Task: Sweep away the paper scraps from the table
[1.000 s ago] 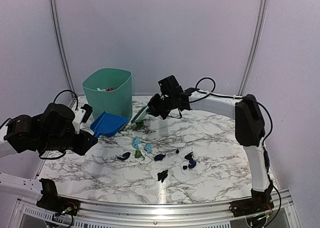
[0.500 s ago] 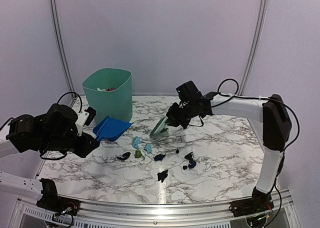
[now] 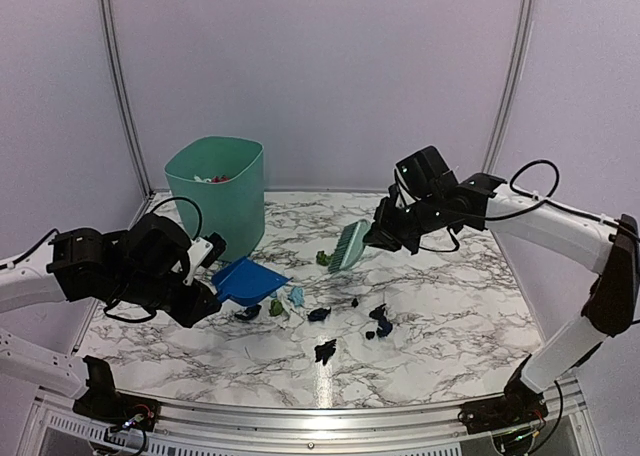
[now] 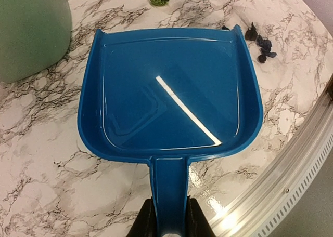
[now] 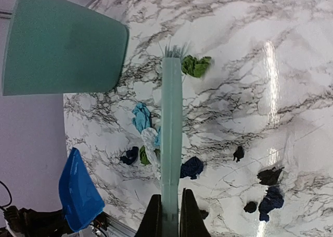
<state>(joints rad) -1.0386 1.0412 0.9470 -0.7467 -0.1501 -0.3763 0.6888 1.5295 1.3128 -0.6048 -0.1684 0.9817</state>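
Paper scraps lie mid-table (image 3: 450, 286): a green wad (image 3: 323, 258), a light blue one (image 3: 297, 296), dark blue ones (image 3: 318, 315) and a black one (image 3: 325, 351). My left gripper (image 3: 207, 298) is shut on the handle of the blue dustpan (image 3: 250, 280), which sits just left of the scraps. In the left wrist view the dustpan (image 4: 171, 91) is empty, my gripper (image 4: 169, 222) on its handle. My right gripper (image 3: 385, 234) is shut on the mint-green brush (image 3: 350, 244), held above the table behind the scraps. The brush (image 5: 170, 143) points at the green wad (image 5: 195, 65) from my right gripper (image 5: 169, 216).
A green bin (image 3: 215, 184) with rubbish inside stands at the back left, close behind the dustpan. A metal rail (image 3: 320, 416) runs along the table's near edge. More dark scraps (image 3: 380, 321) lie right of centre.
My right arm has swung the brush rightward, from beside the bin to behind the scraps. The left arm has brought the dustpan right and nearer, up to the pile.
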